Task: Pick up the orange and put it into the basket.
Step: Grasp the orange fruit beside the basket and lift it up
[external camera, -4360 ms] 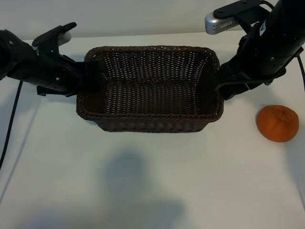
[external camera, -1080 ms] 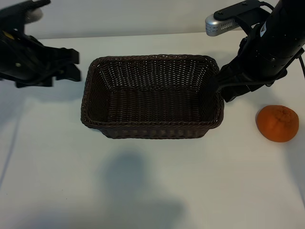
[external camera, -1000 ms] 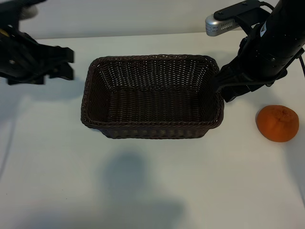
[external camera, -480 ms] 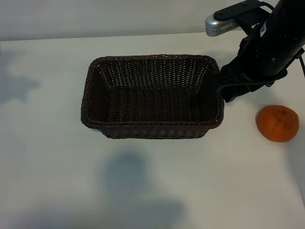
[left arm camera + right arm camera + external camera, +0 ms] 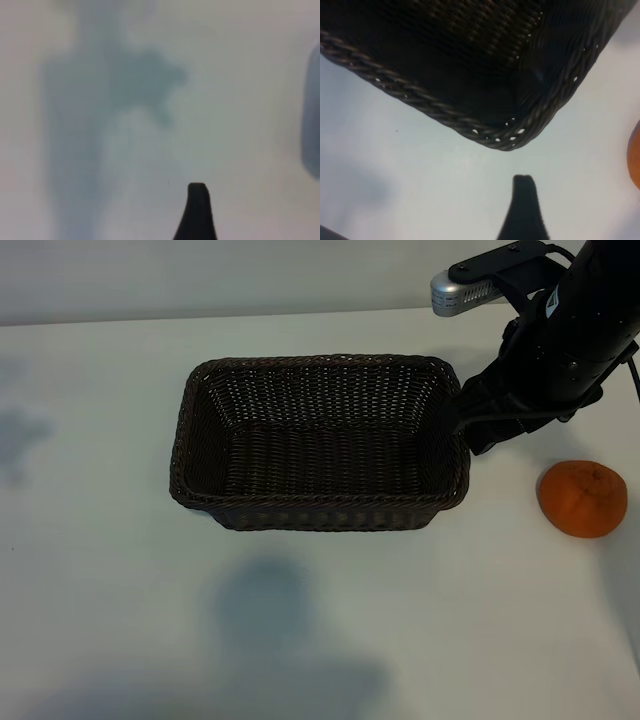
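Orange against the pale table (image 5: 100, 620), the orange (image 5: 582, 499) sits clear of the basket (image 5: 318, 510), out past its right short end and a little toward its near rim. We take the basket as our marker throughout. Our right gripper (image 5: 478, 428) hangs at that same right end, touching or just off the wicker wall; we cannot tell which. It holds nothing. In its wrist view only one finger (image 5: 524, 210) shows below the basket's corner (image 5: 510, 142), with the orange (image 5: 635, 155) peeking in at the frame edge, so the jaw gap is not plainly seen; we judge it fairly wide. From this gripper the orange lies away from the basket and slightly nearer the camera. The left gripper is out of the exterior view, off beyond the basket's left end; its wrist view shows one dark fingertip (image 5: 196, 212) over bare table. So the right arm is clearly nearer. Being round, the orange offers no long axis; its puckered top seems to face up.
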Controlling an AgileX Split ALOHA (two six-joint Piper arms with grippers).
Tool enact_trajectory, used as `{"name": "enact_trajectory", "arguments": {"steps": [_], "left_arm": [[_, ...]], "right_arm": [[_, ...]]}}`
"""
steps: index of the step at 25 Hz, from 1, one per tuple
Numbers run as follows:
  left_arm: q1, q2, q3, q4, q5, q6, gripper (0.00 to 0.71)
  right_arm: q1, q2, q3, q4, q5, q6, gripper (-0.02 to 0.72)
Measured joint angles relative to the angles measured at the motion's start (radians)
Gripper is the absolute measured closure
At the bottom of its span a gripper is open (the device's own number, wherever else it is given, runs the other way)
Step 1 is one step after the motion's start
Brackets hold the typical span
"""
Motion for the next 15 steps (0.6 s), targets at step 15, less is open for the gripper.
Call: {"name": "enact_trajectory", "arguments": {"steps": [15], "left_arm": [[0.000,-0.564,-0.001,0.128,0.149,-0.008,0.114]], "right_arm": [[0.000,0.000,0.000,0.001,0.015,-0.015,0.177]]}}
